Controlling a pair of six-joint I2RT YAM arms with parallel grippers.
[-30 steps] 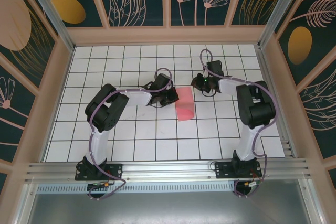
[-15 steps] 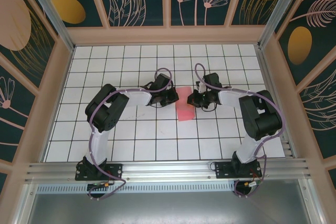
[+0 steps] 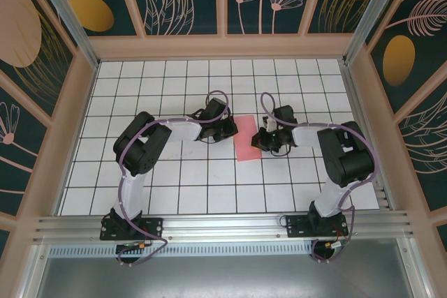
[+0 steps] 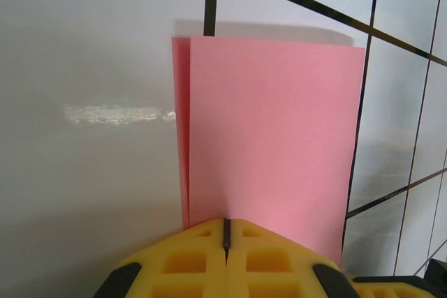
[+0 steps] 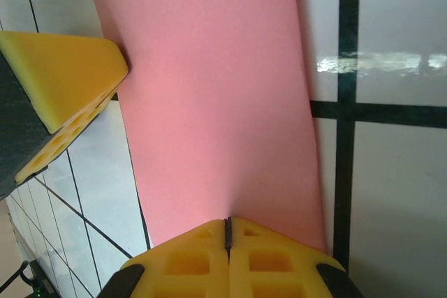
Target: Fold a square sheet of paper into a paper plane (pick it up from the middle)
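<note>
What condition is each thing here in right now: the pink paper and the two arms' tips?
square sheet of paper: folded in half into a rectangle, lying flat, layers slightly offset along one side.
left end effector: shut, tips over the paper's near edge.
right end effector: shut, tips over the paper's opposite edge.

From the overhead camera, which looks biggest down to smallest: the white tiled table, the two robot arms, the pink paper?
1. white tiled table
2. left arm and right arm: they look alike, so tied
3. pink paper
</note>
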